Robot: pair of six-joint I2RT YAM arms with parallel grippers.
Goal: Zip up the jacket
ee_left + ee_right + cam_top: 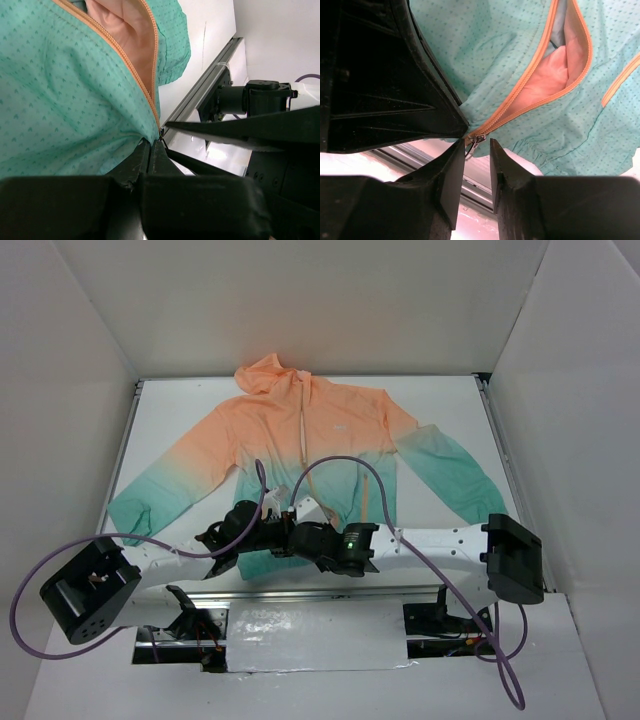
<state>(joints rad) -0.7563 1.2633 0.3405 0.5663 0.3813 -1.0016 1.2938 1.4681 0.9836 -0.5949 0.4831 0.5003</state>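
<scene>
The jacket [300, 440] lies flat on the table, hood at the far end, orange fading to teal at the hem. Its orange zipper [530, 90] stands open above the hem. My left gripper [151, 142] is shut on the teal hem [75, 100] right at the zipper's bottom end [160, 132]. My right gripper [476, 143] is open, its two fingers on either side of the small metal zipper pull [476, 141], which rests against the left finger. In the top view the left gripper [268, 530] and the right gripper [295, 532] meet at the hem's middle.
A metal rail [200, 95] runs along the table's near edge just below the hem [420, 155]. Purple cables [340, 462] loop over the jacket's lower half. White walls enclose the table on three sides.
</scene>
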